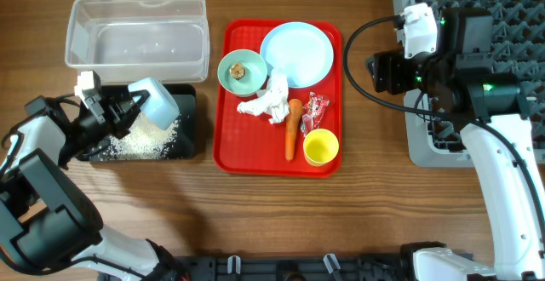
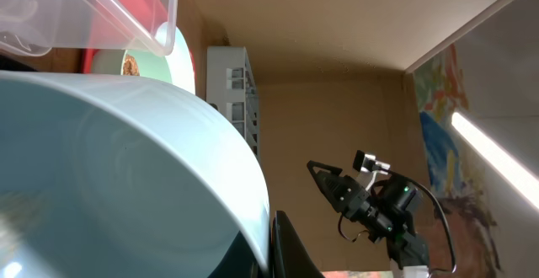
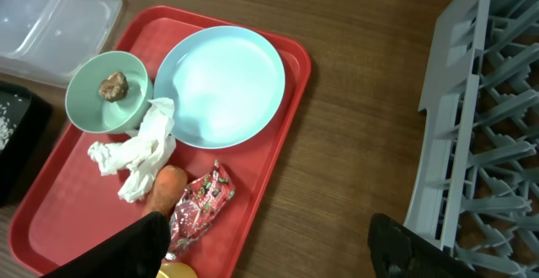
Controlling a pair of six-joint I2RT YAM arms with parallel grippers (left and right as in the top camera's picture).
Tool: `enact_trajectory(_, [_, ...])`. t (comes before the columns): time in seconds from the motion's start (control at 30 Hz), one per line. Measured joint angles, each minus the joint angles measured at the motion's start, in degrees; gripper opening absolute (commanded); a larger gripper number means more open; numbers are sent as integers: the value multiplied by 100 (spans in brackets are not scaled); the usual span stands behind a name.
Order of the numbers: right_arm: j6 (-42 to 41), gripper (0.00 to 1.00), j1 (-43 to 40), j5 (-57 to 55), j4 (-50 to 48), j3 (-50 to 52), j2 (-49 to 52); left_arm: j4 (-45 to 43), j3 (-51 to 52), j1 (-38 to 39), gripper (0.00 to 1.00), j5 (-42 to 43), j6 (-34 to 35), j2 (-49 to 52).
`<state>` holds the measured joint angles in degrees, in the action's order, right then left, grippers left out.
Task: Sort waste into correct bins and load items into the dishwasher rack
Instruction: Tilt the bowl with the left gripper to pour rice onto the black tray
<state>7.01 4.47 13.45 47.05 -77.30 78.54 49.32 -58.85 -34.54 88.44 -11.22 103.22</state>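
Left tool (image 1: 126, 109) clenched on bowl (image 1: 156, 102) over black tray (image 1: 189, 111) | right tool (image 3: 269, 240) spread, empty | wrapper (image 3: 200, 206) print unreadable

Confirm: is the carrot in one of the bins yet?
No, the carrot lies on the red tray, between the tissue and the yellow cup.
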Motion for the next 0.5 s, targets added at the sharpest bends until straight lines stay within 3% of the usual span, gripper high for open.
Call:
enact_trajectory(0.3, [0,79,0,0,13,0,0,17,0,0,4,-2,61,0])
enact_trajectory(0.5, [0,79,0,0,13,0,0,90,0,0,4,0,741,0])
